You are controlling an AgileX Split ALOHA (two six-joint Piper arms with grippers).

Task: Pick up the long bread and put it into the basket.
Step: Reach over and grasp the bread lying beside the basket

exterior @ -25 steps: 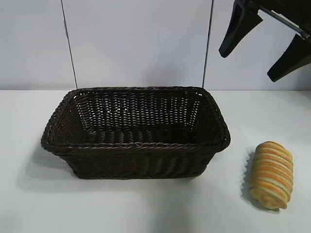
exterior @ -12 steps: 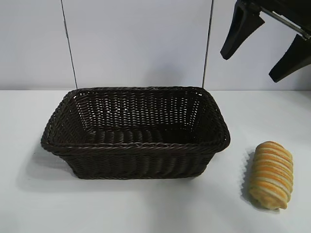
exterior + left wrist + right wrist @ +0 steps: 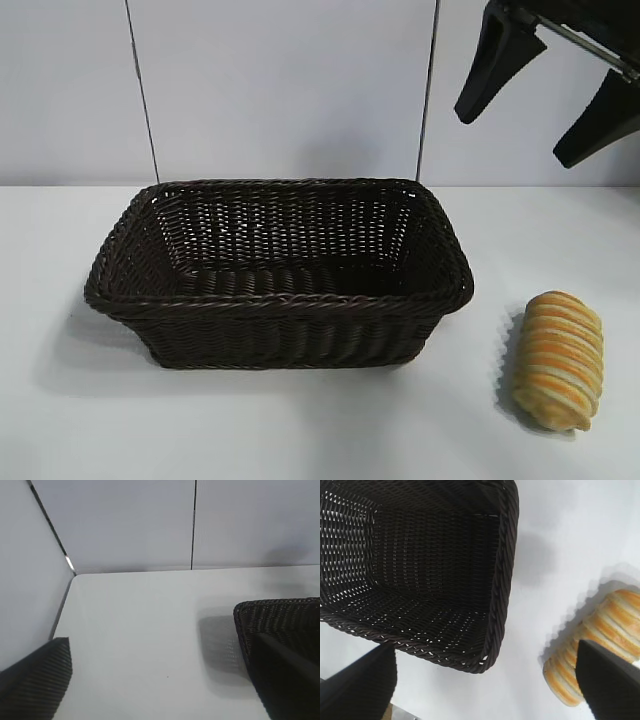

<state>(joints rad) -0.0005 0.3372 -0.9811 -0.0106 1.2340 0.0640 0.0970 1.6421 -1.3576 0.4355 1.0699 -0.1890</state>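
The long bread (image 3: pixel 558 360), striped golden-orange and pale yellow, lies on the white table to the right of the basket, apart from it. The basket (image 3: pixel 280 300) is dark brown wicker, stands mid-table and holds nothing. My right gripper (image 3: pixel 515 138) hangs open and empty, high above the table, behind and above the bread. In the right wrist view the gripper (image 3: pixel 485 680) looks down on the basket's corner (image 3: pixel 502 580) and the bread (image 3: pixel 590 635), which is partly behind one finger. My left gripper (image 3: pixel 160 680) is open and empty, left of the basket (image 3: pixel 280 615).
The white table (image 3: pixel 300 430) runs to a pale back wall with two thin dark vertical seams (image 3: pixel 142 90). The table's left edge meets a side wall in the left wrist view (image 3: pixel 62 605).
My right gripper has shifted very slightly to the right. The bread and the basket have not moved.
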